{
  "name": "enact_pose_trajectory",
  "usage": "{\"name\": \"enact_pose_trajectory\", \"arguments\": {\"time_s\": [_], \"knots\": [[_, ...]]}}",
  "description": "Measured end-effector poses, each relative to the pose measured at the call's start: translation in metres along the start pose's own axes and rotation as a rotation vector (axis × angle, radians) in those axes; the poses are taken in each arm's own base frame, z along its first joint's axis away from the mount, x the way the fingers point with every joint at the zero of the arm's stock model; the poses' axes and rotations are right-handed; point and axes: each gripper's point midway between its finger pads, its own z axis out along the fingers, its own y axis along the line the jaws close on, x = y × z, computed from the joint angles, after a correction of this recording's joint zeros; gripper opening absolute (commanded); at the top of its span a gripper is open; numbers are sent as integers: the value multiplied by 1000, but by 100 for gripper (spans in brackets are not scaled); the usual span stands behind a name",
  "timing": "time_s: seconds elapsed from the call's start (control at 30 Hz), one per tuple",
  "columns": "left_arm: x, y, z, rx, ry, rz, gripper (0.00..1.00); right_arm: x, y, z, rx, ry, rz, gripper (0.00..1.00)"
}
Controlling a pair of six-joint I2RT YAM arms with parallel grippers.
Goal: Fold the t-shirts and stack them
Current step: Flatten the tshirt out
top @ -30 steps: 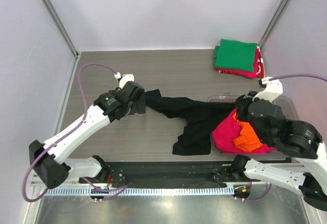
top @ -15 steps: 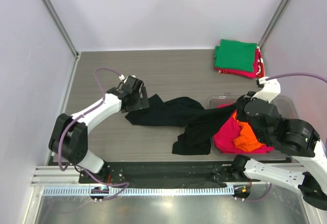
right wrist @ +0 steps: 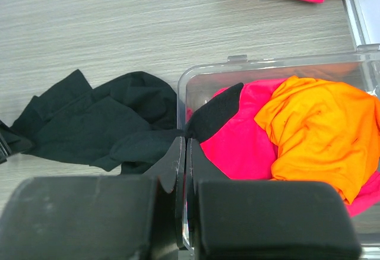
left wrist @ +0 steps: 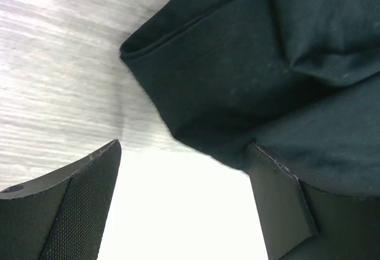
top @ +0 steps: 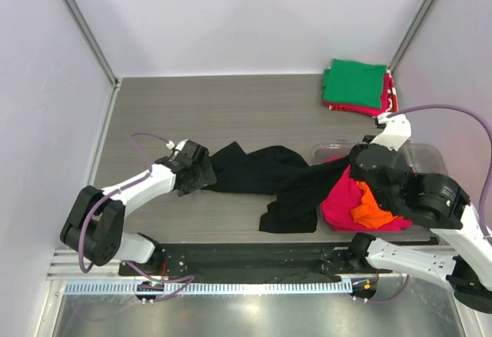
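The black t-shirt (top: 265,174) lies crumpled across the table, and its right end is held up above the clear bin (top: 430,155). My left gripper (top: 201,174) is open at the shirt's left end, low over the table. In the left wrist view its fingers (left wrist: 279,200) stand wide apart with the black cloth (left wrist: 267,64) just beyond them and nothing between them. My right gripper (right wrist: 186,144) is shut on the shirt's right end, above the bin's left wall (right wrist: 181,94). A magenta tee (top: 338,202) and an orange tee (top: 373,210) lie loose in the bin.
A folded green tee (top: 354,83) lies on a folded pink-red one (top: 361,108) at the back right, near the right wall. The metal rail and arm bases run along the near edge. The wood-grain table (top: 231,114) lies to the left of the stack.
My left gripper has come down to the black shirt's end, which lies on the table. The right arm has shifted slightly left.
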Motion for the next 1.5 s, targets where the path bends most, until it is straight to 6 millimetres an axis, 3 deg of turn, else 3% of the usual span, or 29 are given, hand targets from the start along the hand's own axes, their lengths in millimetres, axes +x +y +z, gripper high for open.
{"name": "enact_pose_trajectory", "arguments": {"time_s": [0.1, 0.13, 0.2, 0.23, 0.33, 0.5, 0.6, 0.67, 0.83, 0.93, 0.97, 1.03, 1.07, 1.1, 1.2, 1.27, 1.3, 1.33, 1.4, 1.5], "knots": [[-2, -5, 8, 7, -7, -24, 70, 1, 4, 3, 1, 7, -13, 1], [-2, -7, 13, 3, -6, -30, 53, 1, 5, 4, -1, 8, -16, 1], [-9, -16, 18, 13, -17, -54, 43, 1, 7, 4, -4, 10, -17, 1], [-12, -20, 22, 14, -20, -60, 28, 2, 7, 4, -6, 12, -16, 1], [-19, -31, 26, 34, -30, -79, 0, 2, 8, 3, -13, 14, -14, 1], [-33, -37, 9, 37, -51, -69, 0, -2, 8, -1, -30, 11, 0, 1], [-58, -44, -34, 61, -113, -53, 0, -13, 6, -9, -45, -8, 25, 1], [-86, -53, -83, 114, -201, -50, 0, -25, 3, -16, -59, -33, 54, 1], [-149, -61, -229, 260, -440, -54, 1, -56, -13, -40, -90, -118, 146, 1], [-168, -60, -271, 253, -488, -11, 7, -67, -29, -52, -92, -167, 201, 1], [-172, -62, -271, 238, -480, 14, 9, -68, -32, -53, -83, -174, 209, 1], [-176, -66, -249, 179, -419, 72, 22, -62, -32, -48, -64, -165, 207, 1], [-174, -71, -222, 140, -346, 112, 37, -56, -29, -43, -50, -148, 193, 1], [-171, -71, -189, 85, -268, 149, 60, -47, -25, -35, -31, -122, 171, 1], [-148, -67, -90, -57, -33, 221, 77, -22, -6, -10, 24, -42, 97, 1], [-113, -49, -37, -147, 122, 258, 79, -3, 6, 5, 54, 16, 48, 1], [-90, -32, -20, -196, 201, 272, 79, 6, 11, 12, 68, 43, 24, 1], [-74, -18, -16, -229, 250, 281, 79, 16, 16, 19, 81, 72, -1, 1], [-61, -3, -23, -250, 271, 283, 75, 29, 18, 26, 96, 104, -35, 1], [-72, -1, -49, -195, 161, 253, 71, 33, 16, 26, 97, 111, -42, 1]]}}
